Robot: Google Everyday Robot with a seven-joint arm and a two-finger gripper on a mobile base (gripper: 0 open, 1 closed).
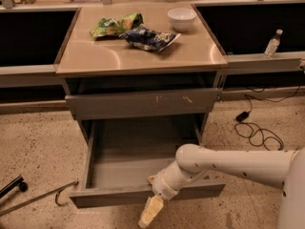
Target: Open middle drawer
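The middle drawer is pulled far out of the cabinet, and its plain grey front faces me low in the camera view. Its shallow grey tray shows nothing inside. My gripper is at the drawer front's middle, angled down and hanging just below its lower edge. The white arm reaches in from the right over the drawer's front right corner. Above the open drawer, a taller grey front with pale scratch marks is nearly closed.
The cabinet top holds a green snack bag, a blue snack bag and a white bowl. A water bottle stands on the right ledge. A black cable lies on the floor at right, and a metal rod at left.
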